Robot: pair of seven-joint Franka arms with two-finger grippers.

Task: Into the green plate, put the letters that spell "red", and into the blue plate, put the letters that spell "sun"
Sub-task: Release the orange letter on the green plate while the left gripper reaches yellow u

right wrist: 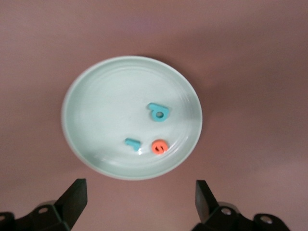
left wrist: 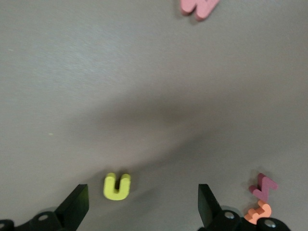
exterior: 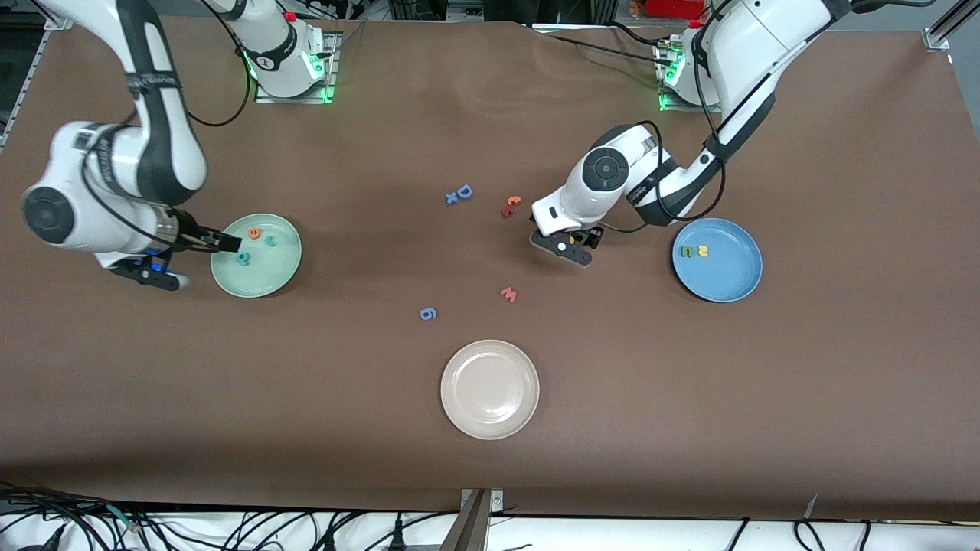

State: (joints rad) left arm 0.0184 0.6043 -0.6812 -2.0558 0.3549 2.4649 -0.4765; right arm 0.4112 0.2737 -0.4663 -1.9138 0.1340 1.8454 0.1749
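Hands both spread wide and empty: left hand (left wrist: pixel 139 204) over yellow u (left wrist: pixel 117 186), right hand (right wrist: pixel 139 202) over green plate (right wrist: pixel 86 96).

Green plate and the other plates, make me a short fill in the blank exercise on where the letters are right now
1. The green plate holds ____ letters: a teal d, a teal r and an orange e.
2. The blue plate holds a green n and a yellow ____.
3. The open left gripper is over the yellow ____ on the table.
4. The cream-white plate holds ____ letters.

Missing words: three; s; u; no
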